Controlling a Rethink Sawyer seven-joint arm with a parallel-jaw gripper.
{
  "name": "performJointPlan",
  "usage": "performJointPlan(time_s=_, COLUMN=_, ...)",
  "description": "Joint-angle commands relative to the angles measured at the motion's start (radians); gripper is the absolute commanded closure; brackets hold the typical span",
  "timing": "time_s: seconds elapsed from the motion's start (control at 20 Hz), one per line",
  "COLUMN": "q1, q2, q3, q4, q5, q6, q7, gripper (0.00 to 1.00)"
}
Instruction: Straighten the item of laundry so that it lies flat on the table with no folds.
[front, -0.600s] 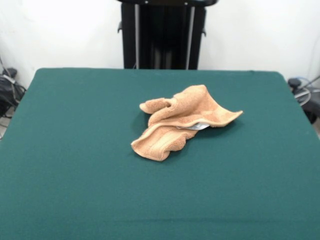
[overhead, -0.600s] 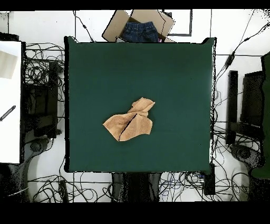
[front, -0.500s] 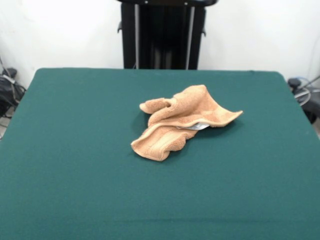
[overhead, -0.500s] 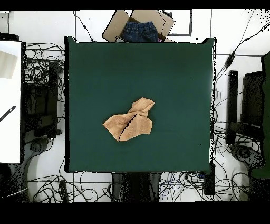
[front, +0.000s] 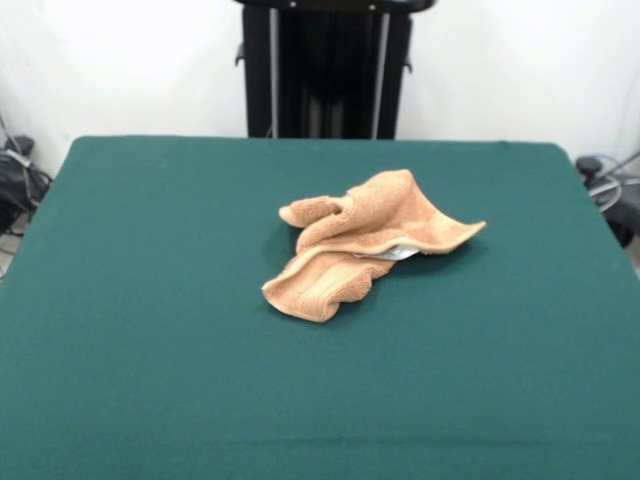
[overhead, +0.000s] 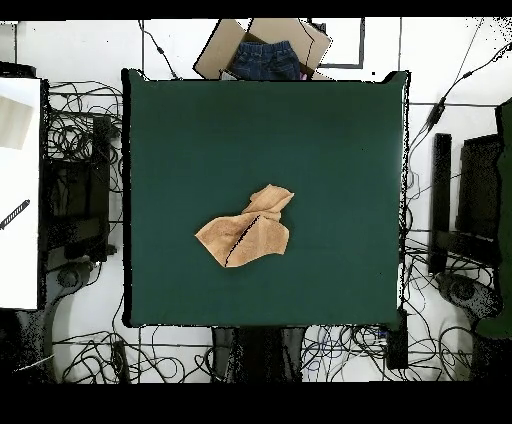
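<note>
A small tan terry-cloth towel (front: 362, 246) lies crumpled near the middle of the dark green table (front: 150, 330). It is folded over itself, with a woven band on its near flap and a bit of white tag showing under a fold. In the overhead view the towel (overhead: 247, 232) sits a little below the centre of the table (overhead: 330, 150). The gripper shows in neither view; only the black pedestal (front: 325, 70) stands at the table's far side.
A cardboard box with blue jeans (overhead: 265, 52) lies past the table's top edge in the overhead view. Cables (overhead: 85, 130) and dark equipment (overhead: 470, 200) surround the table on the floor. A white surface (overhead: 18, 190) stands at the left.
</note>
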Motion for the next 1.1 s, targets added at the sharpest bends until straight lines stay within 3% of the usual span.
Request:
performJointPlan(time_s=0.05, q1=0.052, q2=-0.075, q3=-0.308, q4=0.414, q5=-0.031, q6=0.194, q7=-0.085, gripper=0.00)
performJointPlan(time_s=1.1, q1=-0.035, q2=-0.058, q3=-0.200, q4=0.408, q5=-0.089, q6=0.228, q7=-0.112, gripper=0.00)
